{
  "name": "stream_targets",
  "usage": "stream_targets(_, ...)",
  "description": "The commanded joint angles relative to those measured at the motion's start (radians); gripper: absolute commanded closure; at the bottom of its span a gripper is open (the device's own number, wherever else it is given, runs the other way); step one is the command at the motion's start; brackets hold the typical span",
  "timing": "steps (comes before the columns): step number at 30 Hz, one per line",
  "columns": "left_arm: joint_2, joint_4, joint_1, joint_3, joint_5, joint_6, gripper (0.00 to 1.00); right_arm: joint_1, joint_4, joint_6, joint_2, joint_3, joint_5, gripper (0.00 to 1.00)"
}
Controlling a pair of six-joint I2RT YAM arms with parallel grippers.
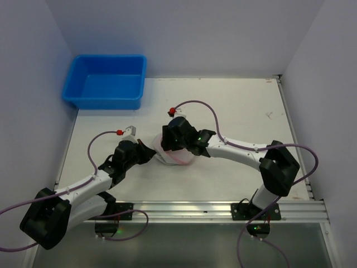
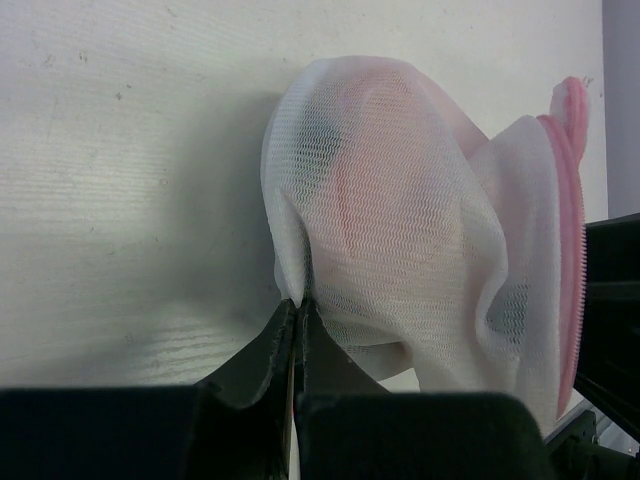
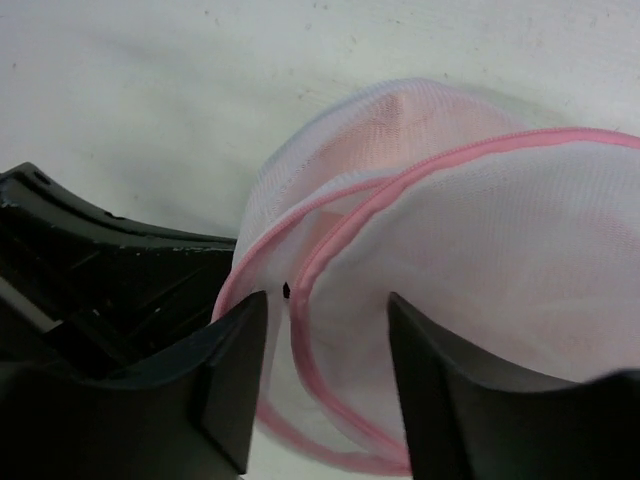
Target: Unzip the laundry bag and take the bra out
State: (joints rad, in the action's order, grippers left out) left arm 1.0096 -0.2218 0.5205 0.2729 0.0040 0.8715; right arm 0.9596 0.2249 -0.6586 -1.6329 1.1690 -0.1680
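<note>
Looking partly done: left gripper [image 2: 298, 312] jaws clamped on the laundry bag [image 2: 400, 230], right gripper [image 3: 325, 312] jaws apart astride its zipper [image 3: 400, 186], bra [image 2: 345, 190] seemingly inside.

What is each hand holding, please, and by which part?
The left hand pinches the laundry bag by its mesh; the right hand, open astride the pink zipper rim, holds nothing.
</note>
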Motion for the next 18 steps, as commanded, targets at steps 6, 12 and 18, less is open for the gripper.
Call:
stream_targets(6, -0.042, -0.011, 0.009, 0.017, -0.042, -0.003, 1.0, -0.001, 0.039, -0.01, 0.01, -0.011, -0.143, 0.88)
stream_targets(12, -0.046, 0.007, 0.007, 0.009, -0.053, 0.004, 1.0, -0.012, 0.079, -0.006, 0.22, -0.146, -0.237, 1.0)
stream_targets(18, -0.042, 0.015, 0.007, 0.005, -0.061, 0.015, 1.0, -0.116, 0.125, -0.076, 0.519, -0.4, -0.254, 1.0)
